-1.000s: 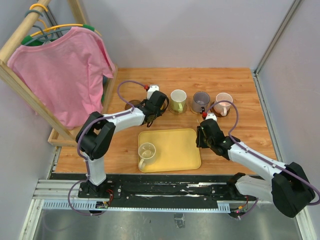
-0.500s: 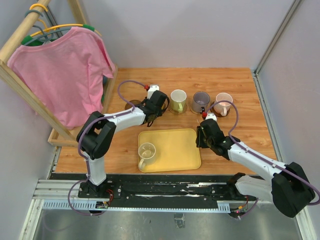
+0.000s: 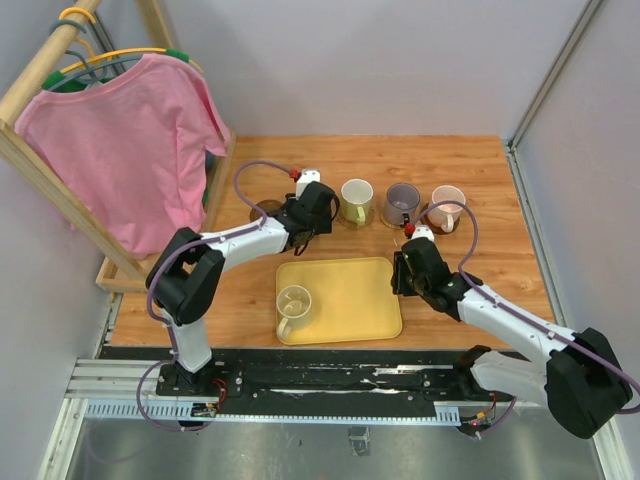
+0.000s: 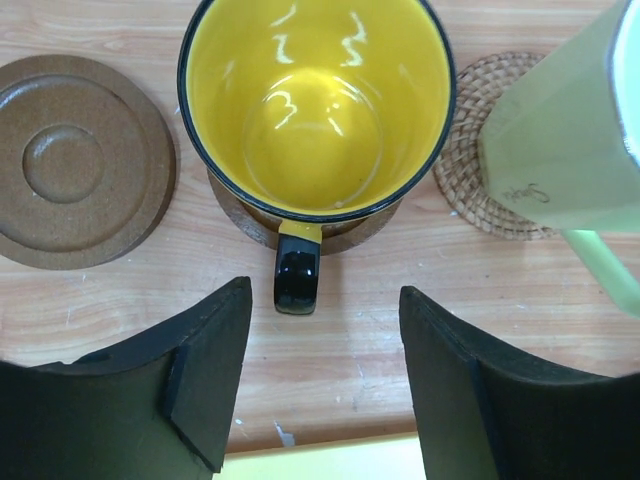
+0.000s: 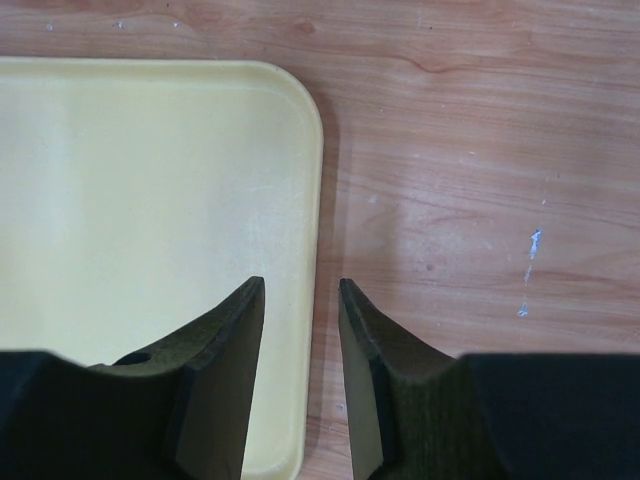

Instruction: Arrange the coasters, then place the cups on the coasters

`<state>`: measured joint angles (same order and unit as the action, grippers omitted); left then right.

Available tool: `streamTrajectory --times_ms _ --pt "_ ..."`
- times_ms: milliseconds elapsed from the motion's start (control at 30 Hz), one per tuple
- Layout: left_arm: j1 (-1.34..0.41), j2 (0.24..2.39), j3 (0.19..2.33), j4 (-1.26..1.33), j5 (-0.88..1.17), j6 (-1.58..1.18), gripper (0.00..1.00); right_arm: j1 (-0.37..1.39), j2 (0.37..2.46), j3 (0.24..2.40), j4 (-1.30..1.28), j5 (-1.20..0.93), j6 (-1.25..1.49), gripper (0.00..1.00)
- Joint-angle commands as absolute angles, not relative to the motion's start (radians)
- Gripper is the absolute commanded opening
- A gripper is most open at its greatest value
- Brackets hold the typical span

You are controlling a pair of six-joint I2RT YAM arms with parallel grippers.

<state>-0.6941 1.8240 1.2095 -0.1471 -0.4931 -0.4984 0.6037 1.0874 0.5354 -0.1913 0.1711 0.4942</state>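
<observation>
Looking at the left gripper (image 4: 325, 335), it's hanging open wide with nothing in it, and the yellow-lined cup (image 4: 315, 110) is sitting straight ahead of it on a dark brown coaster (image 4: 358, 230). The cup's black handle (image 4: 297, 275) is pointing back into the gap between the jaws without touching either one, so I'm guessing that handle is the grab point and this cup is parked for good. Off to the gripper's left in its wrist view an empty brown coaster (image 4: 75, 160) is waiting, and to its right a pale green cup (image 4: 560, 120) is resting on a woven coaster (image 4: 465, 195). The right gripper (image 5: 302, 315) is hovering over the yellow tray (image 5: 150, 200) edge, jaws narrow and empty, while a translucent cup (image 3: 294, 303) is sitting on the tray, well off to its side, probably next up.
</observation>
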Motion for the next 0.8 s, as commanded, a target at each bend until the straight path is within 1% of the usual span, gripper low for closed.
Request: streamTrajectory --times_ms 0,200,333,400,567,767 --pt "-0.705 1.764 1.189 -0.123 -0.492 -0.499 0.64 0.614 1.069 0.528 -0.190 0.162 0.500 0.37" --pt "-0.709 1.710 1.137 -0.111 -0.466 -0.508 0.65 0.614 1.078 0.528 -0.189 0.157 0.500 0.37" --pt "-0.710 1.636 1.085 -0.106 -0.444 -0.514 0.75 0.614 1.086 0.528 -0.192 0.157 0.502 0.34" --pt "-0.712 1.585 1.052 -0.107 -0.442 -0.513 0.78 0.615 1.090 0.529 -0.192 0.159 0.503 0.34" --pt "-0.715 1.428 0.945 -0.112 -0.438 -0.513 0.79 0.614 1.120 0.529 -0.186 0.175 0.499 0.33" --pt "-0.725 1.229 0.800 -0.098 -0.340 -0.486 0.79 0.614 1.185 0.527 -0.149 0.180 0.502 0.32"
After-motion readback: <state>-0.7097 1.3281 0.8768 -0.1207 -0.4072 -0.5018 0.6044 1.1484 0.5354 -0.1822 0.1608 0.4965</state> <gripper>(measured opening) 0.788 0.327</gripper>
